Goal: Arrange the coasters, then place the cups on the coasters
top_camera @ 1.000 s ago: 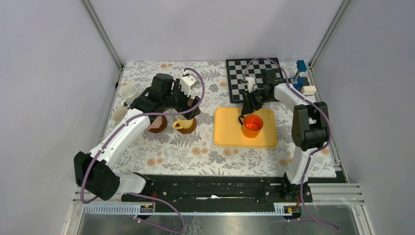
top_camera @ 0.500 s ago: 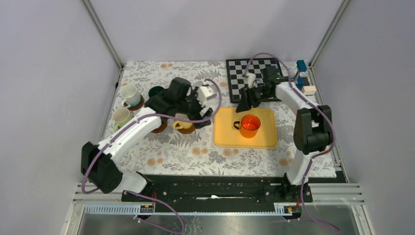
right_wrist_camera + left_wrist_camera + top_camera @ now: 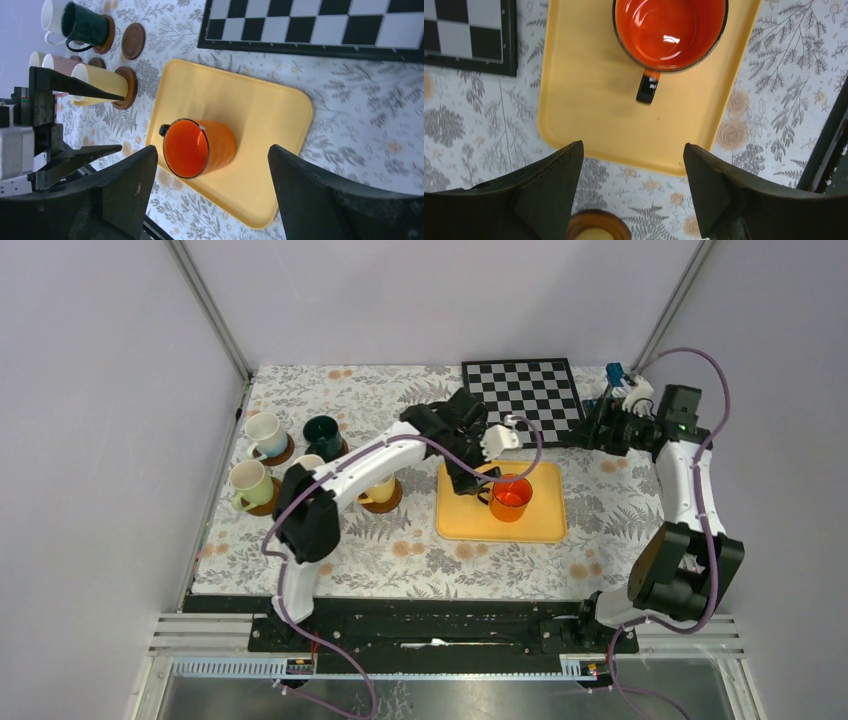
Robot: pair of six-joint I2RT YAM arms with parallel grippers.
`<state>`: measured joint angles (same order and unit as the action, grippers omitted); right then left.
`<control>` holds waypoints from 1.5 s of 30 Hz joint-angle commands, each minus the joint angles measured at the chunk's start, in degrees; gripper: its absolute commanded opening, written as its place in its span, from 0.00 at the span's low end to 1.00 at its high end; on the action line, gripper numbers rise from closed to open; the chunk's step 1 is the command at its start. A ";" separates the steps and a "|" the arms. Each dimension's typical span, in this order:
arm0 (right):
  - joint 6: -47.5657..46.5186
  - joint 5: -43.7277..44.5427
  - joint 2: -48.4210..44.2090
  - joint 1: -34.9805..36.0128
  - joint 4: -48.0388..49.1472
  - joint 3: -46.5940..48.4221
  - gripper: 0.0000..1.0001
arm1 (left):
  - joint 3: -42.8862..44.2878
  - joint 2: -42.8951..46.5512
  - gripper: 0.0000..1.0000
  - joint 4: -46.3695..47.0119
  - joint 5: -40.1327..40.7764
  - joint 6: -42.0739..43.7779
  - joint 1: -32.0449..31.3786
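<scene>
The orange cup (image 3: 513, 497) stands upright on the yellow tray (image 3: 540, 525), its handle pointing left. My left gripper (image 3: 468, 478) hovers open over the tray's left edge; in the left wrist view the orange cup (image 3: 669, 30) lies ahead of the left gripper (image 3: 633, 190), apart from both fingers. My right gripper (image 3: 593, 430) is open and empty at the right rear, well away from the orange cup (image 3: 200, 147). The cream-yellow cup (image 3: 378, 490), dark green cup (image 3: 322, 430), white cup (image 3: 265, 430) and light green cup (image 3: 248, 483) sit on coasters. One empty coaster (image 3: 133, 41) lies near the dark green cup.
A chessboard (image 3: 525, 395) lies behind the tray. Blue blocks (image 3: 615, 373) sit at the back right corner beside the right arm. The pink cup (image 3: 62, 62) is mostly hidden under the left arm in the top view. Metal frame posts border the flowered tablecloth.
The right gripper let go of the orange cup, opened and drew back to the right rear. The left arm swung right from the cream-yellow cup to the tray.
</scene>
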<state>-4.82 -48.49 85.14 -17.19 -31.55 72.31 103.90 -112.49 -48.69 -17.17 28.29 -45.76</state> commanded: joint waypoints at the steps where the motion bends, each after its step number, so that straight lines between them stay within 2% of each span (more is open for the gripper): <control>1: 4.06 0.26 -4.96 -4.42 3.57 -4.84 0.91 | 10.52 -6.60 0.77 -5.16 1.78 3.56 -2.68; 6: 4.47 -0.93 -5.54 -7.65 4.08 -4.75 0.93 | 16.77 -13.02 0.68 -7.99 3.03 4.52 -4.83; 13: 4.47 -2.65 -5.24 -8.30 4.23 -4.95 0.93 | 14.11 -14.47 0.64 -6.88 2.01 7.65 -5.47; 19: 4.25 -3.41 -4.70 -8.39 3.99 -5.08 0.93 | 8.55 -12.65 0.61 -0.89 -0.33 9.84 -5.57; 32: 3.68 -4.24 -4.63 -8.39 3.62 -5.42 0.94 | 10.95 -15.70 0.44 1.22 -1.17 9.07 -5.51; 38: 3.41 -4.43 -4.55 -8.41 3.55 -5.48 0.95 | 8.91 -14.97 0.29 3.22 -1.77 7.98 -5.52; 45: 2.98 -4.57 -4.38 -8.47 3.49 -5.52 0.95 | 2.09 -9.71 0.06 7.49 -2.15 5.94 -5.35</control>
<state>-1.19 -50.72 81.06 -25.30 -28.77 66.87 109.08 -126.67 -44.38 -17.69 35.62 -51.22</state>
